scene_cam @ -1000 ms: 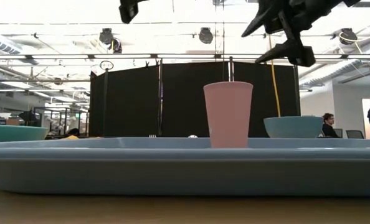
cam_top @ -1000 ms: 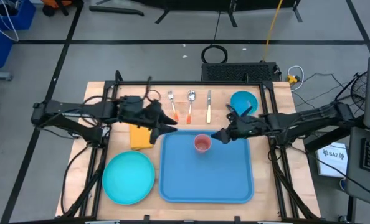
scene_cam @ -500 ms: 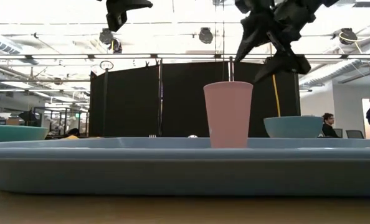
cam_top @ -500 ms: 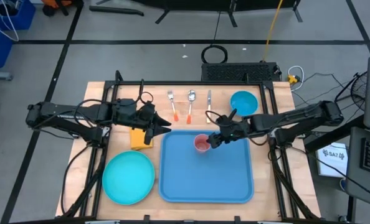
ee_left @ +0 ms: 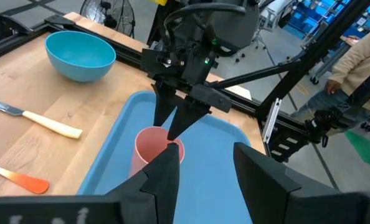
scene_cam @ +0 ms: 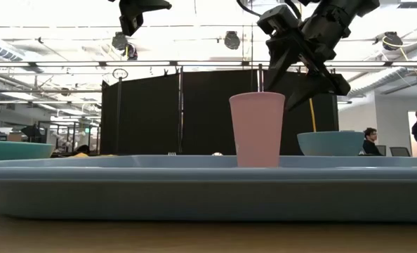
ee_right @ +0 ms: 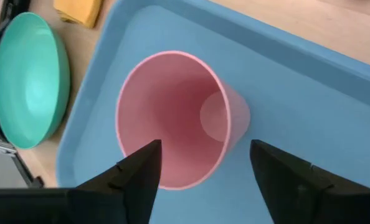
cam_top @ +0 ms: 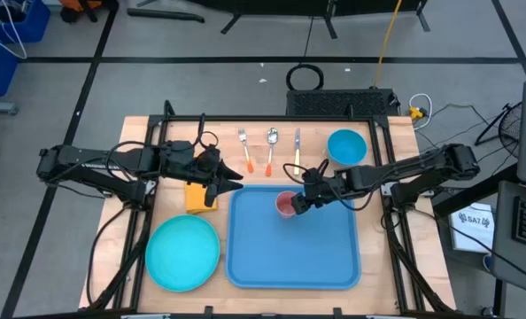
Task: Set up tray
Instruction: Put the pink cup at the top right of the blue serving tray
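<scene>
A pink cup (cam_top: 286, 205) stands upright on its base on the large blue tray (cam_top: 294, 257), near the tray's far edge. My right gripper (cam_top: 298, 202) is open and tipped steeply down. It hovers just above the cup's rim on the cup's right side (scene_cam: 303, 77), and in the right wrist view its fingers frame that rim (ee_right: 207, 180). My left gripper (cam_top: 230, 182) is open and holds nothing. It hangs high over the tray's far-left corner beside a yellow cloth (cam_top: 199, 195), and looks across at the cup (ee_left: 157, 152).
A round teal plate (cam_top: 183, 252) lies on the table left of the tray. A blue bowl (cam_top: 346, 146) sits by the far right corner. A fork (cam_top: 243, 151), a spoon (cam_top: 271, 151) and a knife (cam_top: 297, 152) lie in a row beyond the tray's far edge.
My right gripper has swung toward the table's left, from beside the cup to over its rim, and has tipped its fingers down and come lower. My left gripper drew back a little toward the left edge, then held still. The cup has stayed in place.
</scene>
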`<state>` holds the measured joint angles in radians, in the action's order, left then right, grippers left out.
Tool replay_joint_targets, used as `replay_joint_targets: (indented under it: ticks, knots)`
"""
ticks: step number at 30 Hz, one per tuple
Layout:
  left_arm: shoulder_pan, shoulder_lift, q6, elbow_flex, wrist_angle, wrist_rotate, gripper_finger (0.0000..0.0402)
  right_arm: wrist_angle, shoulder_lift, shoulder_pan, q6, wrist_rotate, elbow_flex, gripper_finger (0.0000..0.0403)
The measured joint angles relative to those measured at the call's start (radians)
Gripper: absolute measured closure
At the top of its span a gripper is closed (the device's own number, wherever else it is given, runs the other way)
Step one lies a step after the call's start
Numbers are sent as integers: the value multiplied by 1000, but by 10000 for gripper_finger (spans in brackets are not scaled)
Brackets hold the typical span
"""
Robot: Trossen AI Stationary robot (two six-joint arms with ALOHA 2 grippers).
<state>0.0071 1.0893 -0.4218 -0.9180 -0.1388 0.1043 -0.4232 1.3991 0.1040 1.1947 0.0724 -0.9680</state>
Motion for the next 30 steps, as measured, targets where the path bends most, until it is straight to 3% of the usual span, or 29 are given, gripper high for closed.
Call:
replay_joint_targets:
  ticks: [13,20,30]
  knots:
    - [0,0,14,0,-4,1,247,11,64,-6,13,-50,0,296]
    - [0,0,19,0,-17,2,247,12,42,-6,20,-50,0,394]
    - [0,1,28,-1,-24,3,247,-180,-34,-5,87,-50,0,401]
